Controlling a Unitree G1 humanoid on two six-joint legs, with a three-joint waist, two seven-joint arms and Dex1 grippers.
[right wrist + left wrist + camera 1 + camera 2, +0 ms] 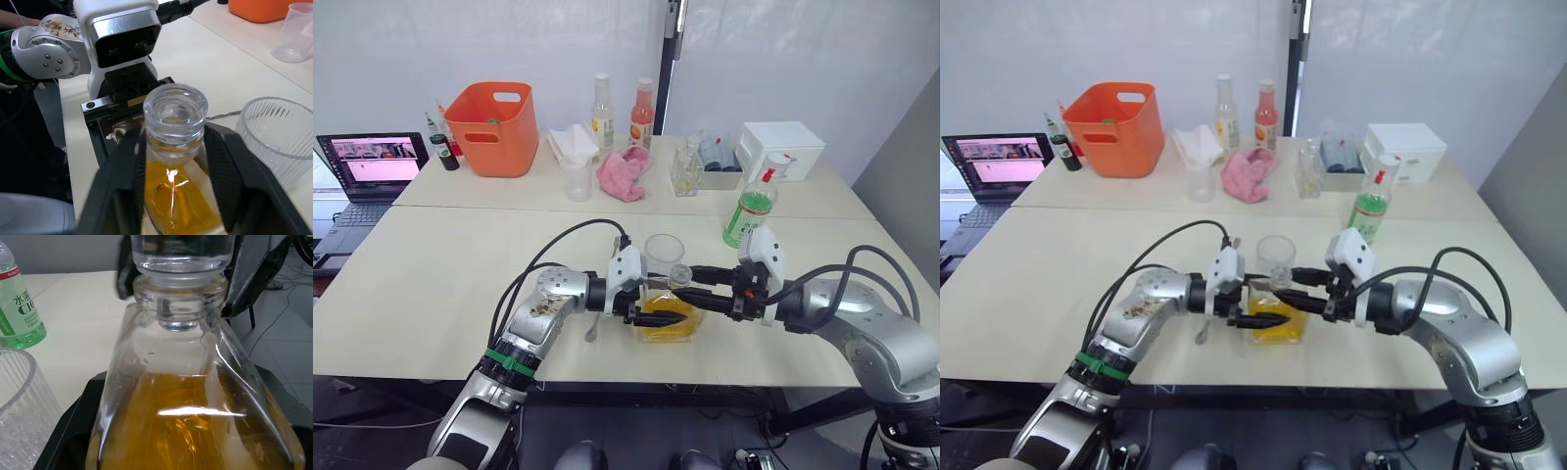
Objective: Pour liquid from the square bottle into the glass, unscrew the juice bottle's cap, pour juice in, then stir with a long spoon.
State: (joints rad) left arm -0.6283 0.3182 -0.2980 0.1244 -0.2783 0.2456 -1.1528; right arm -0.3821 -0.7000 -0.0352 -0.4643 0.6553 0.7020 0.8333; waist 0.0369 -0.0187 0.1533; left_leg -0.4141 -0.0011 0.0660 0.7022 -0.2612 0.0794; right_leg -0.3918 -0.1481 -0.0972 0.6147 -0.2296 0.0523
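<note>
The square bottle [671, 321], holding orange-yellow liquid, stands near the table's front edge. My left gripper [668, 315] is shut on its body from the left, and the black fingers [73, 431] press both sides. My right gripper [690, 284] comes in from the right and is partly open around the clear stopper [175, 110]. Directly behind the bottle stands the glass [664, 257], which looks empty. The juice bottle [749, 211] with green juice stands farther back on the right, its cap [775, 168] on. The long spoon [592, 328] lies on the table under my left wrist.
At the back are an orange bin [494, 127], a laptop [372, 166], a frosted cup [576, 181], a pink cloth [625, 174], two tall slim bottles [601, 110], a small faceted bottle [685, 168] and a white box [781, 147].
</note>
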